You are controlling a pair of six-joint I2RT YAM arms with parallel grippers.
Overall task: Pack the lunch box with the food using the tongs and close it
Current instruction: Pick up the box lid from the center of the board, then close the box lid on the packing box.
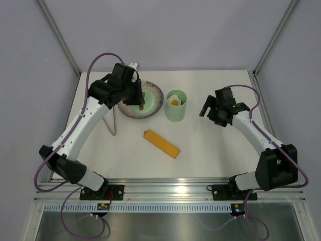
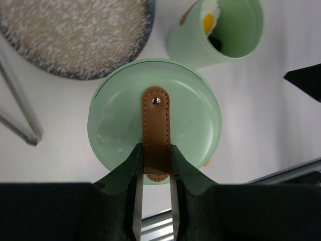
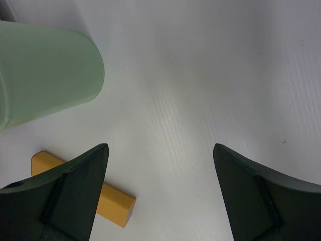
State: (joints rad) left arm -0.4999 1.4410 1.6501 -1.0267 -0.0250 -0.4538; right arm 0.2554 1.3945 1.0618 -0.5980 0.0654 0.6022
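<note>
Left wrist view: my left claw (image 2: 156,156) is clamped on the brown leather strap handle (image 2: 156,115) of the round mint-green lid (image 2: 115,120), with one finger pressed to each long edge of the strap near its six o'clock end. I judge the lid light and stiff. Its smooth plastic would likely slip if pinched at the rim, so the strap is the place to hold it. The strap is soft leather and may flex and let the lid tilt, so carrying it calls for slow moves. The lid is pale and glossy, with a thin darker line round its edge. It overlaps the rim of the grey speckled plate (image 2: 75,35) at eleven o'clock, so I take it to be off the table. At one o'clock stands the open mint-green cylindrical tub (image 2: 235,35), upright, with a white-and-yellow piece of food (image 2: 208,17) and something dark inside. At nine o'clock lie the slim grey metal tongs (image 2: 22,118). My right claw (image 3: 160,193) hangs with its jaws wide apart and holds nothing. The tub is at its ten o'clock and a long orange-yellow bar (image 3: 120,203) at seven.
</note>
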